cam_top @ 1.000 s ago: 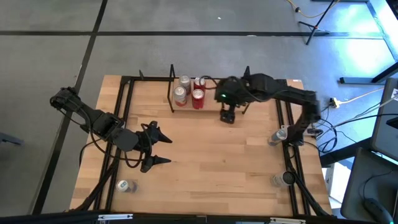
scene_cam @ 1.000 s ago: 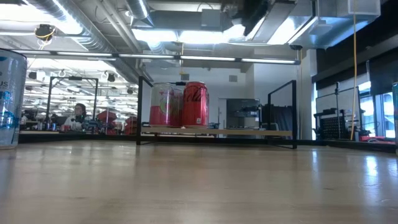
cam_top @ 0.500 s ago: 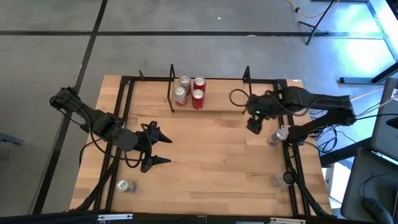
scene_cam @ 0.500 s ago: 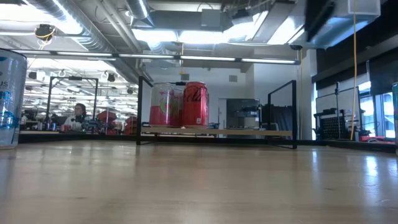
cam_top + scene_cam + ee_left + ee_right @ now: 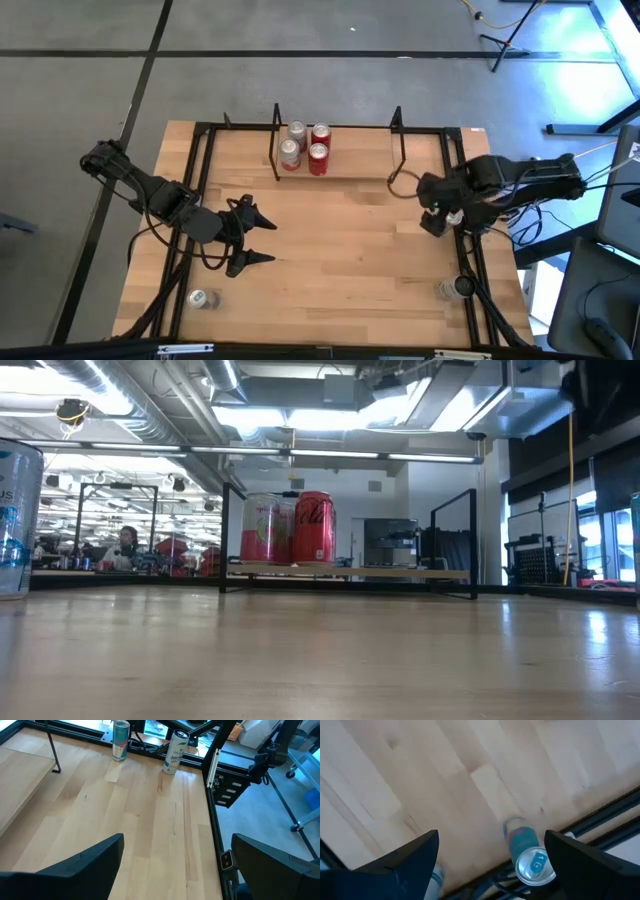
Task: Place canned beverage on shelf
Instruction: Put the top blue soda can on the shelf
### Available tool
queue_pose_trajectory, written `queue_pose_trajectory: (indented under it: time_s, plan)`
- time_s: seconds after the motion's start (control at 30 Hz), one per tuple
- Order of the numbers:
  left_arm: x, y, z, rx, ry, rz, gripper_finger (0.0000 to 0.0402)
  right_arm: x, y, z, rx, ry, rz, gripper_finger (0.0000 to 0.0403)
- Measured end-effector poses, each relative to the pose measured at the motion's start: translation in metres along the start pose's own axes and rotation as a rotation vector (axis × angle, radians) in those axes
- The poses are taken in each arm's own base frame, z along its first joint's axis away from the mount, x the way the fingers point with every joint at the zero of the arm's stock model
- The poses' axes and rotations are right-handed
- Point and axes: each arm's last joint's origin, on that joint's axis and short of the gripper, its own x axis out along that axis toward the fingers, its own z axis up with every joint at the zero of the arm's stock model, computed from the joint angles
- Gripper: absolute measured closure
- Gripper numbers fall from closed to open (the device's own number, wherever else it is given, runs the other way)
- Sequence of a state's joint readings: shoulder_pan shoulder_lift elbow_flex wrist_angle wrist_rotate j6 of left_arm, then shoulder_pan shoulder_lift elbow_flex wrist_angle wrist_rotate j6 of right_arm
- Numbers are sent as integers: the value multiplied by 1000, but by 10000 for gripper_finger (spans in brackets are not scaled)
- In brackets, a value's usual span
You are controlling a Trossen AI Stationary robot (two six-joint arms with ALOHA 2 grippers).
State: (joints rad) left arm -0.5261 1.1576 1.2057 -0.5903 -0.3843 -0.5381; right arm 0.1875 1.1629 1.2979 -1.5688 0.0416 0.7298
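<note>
Cans of thin, smooth aluminium, rigid cylinders likely slippery and easily dented, best gripped mid-body. Right gripper (image 5: 432,222), fingers spread wide and empty, hovers over a teal-and-red can (image 5: 529,854) standing at the table's (image 5: 330,250) right edge. Four cans (image 5: 305,148) stand at the left end of the light-wood shelf (image 5: 350,170) along the far edge. Left gripper (image 5: 252,238) waits open near the left edge.

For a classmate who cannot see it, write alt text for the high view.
Seen from above, the right tool hangs open over a can at the table's right rail. Four cans stand on the shelf at the far edge; the left tool waits open, left of centre.
</note>
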Motion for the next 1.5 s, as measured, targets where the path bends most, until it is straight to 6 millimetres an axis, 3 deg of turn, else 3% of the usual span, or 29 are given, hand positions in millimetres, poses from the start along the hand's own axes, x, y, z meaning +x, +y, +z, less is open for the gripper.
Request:
queue_pose_trajectory:
  time_s: [0.3,0.5,1.0,1.27,1.5]
  plan:
    - [0,0,0,0,-1,0,42,39,-21,-29,104,71,-100,52]
    - [0,1,1,-2,-35,52,42,51,-33,-41,207,55,-139,52]
    - [0,2,2,-7,-59,84,42,54,-33,-41,194,45,-168,52]
    - [0,2,2,-7,-59,84,42,83,-36,-50,213,173,-187,52]
    - [0,2,2,-6,-59,84,42,87,-33,-47,201,174,-173,68]
